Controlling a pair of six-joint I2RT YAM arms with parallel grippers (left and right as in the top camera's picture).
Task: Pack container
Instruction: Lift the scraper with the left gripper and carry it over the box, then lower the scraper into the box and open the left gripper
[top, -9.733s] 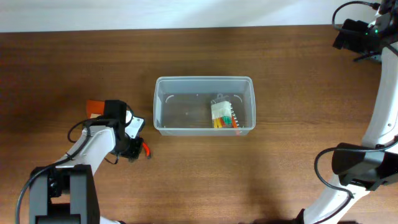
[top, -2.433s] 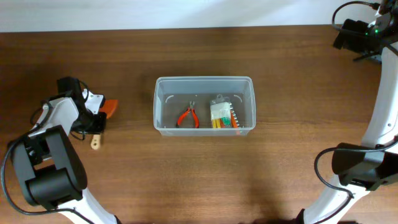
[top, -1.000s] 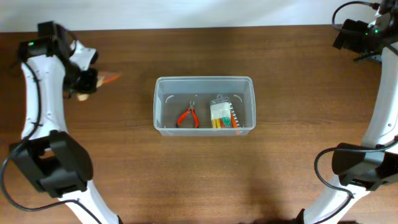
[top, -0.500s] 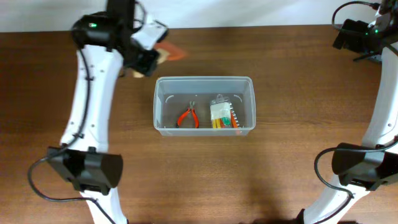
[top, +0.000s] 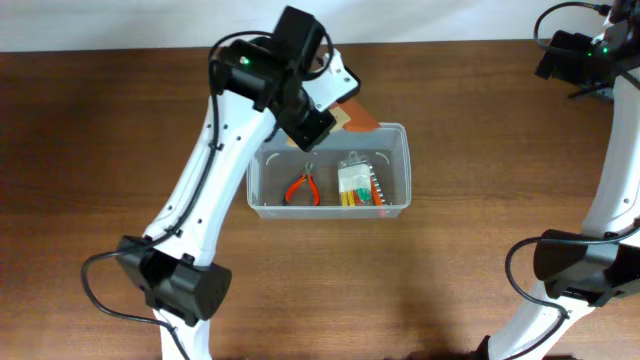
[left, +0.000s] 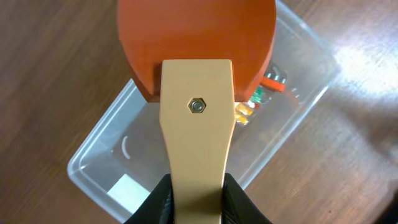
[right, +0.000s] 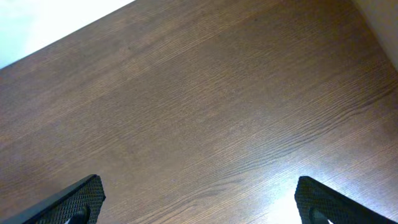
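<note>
The clear plastic container (top: 400, 135) stands mid-table. Red-handled pliers (top: 301, 189) and a packet of coloured bits (top: 358, 183) lie inside it. My left gripper (top: 325, 118) is shut on the tan wooden handle of a scraper with a flared orange blade (top: 358, 115), holding it in the air over the container's far rim. In the left wrist view the scraper (left: 196, 62) fills the middle, the fingers (left: 196, 202) pinch its handle, and the container (left: 93, 168) lies below. My right gripper (right: 196, 205) is open and empty over bare table at the far right.
The brown wooden table (top: 120, 200) surrounds the container. A white wall edge runs along the back. The right arm's base (top: 575, 265) stands at the right front, and the left arm's base (top: 170, 285) at the left front.
My left gripper has carried the orange scraper from the far left of the table rightward to above the container's far rim. The pliers came to lie in the container earlier. The right arm has not moved.
</note>
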